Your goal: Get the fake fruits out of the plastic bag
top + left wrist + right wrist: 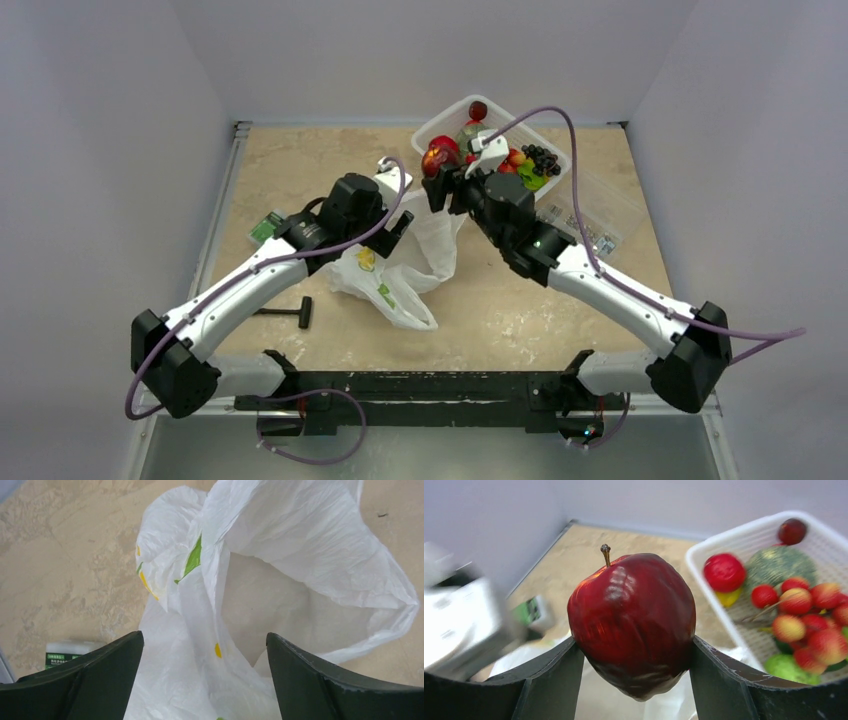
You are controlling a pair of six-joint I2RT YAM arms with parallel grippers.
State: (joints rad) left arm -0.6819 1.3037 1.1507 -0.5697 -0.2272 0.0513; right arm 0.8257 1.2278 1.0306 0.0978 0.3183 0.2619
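Observation:
The plastic bag [400,270] lies crumpled mid-table, its mouth open towards my left wrist camera [280,555]. My left gripper [400,228] is open, its jaws wide apart on either side of a fold of the bag [205,640]. My right gripper [440,190] is shut on a dark red apple [634,625], held above the bag's far edge next to the white basket [440,118]. In the basket lie a round red fruit [724,571], a red-and-yellow berry bunch [809,610], a dark grape bunch [540,160] and another dark red fruit [792,531]. No fruit shows inside the bag.
A large green squash [780,565] sits in the basket. A clear lidded box [600,215] stands right of it. A green-and-white packet [265,228] lies at the left, and a black T-shaped tool [290,315] near the left arm.

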